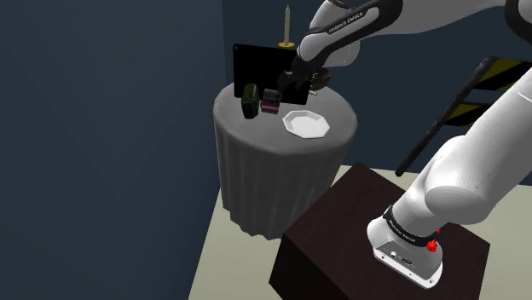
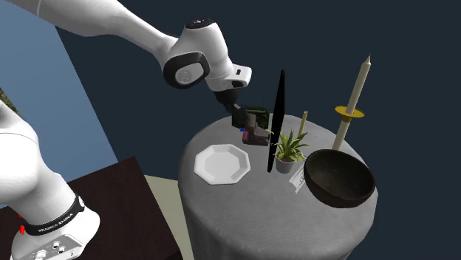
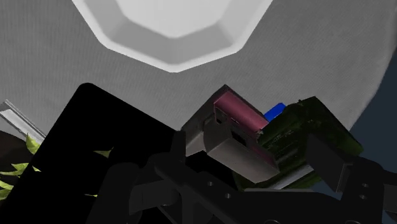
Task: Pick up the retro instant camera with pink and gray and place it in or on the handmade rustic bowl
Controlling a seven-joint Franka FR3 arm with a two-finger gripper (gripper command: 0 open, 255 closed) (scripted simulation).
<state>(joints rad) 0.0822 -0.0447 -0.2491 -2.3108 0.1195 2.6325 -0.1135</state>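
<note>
pickup target: retro camera, jaws poised

retro camera (image 3: 232,137), pink top w/ grey body, on grey-clothed table (image 1: 256,162), just beside dark green item (image 3: 305,127). gripper (image 2: 240,118) directly above, jaws apart, holding nothing; camera lies betw. them. long axis looks skewed to jaw line. pink face toward white plate (image 3: 172,32). dark bowl (image 2: 340,177) well apart.

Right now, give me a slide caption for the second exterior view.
End effector at the pink-and-grey camera beside the white plate; dark bowl sits apart.
</note>
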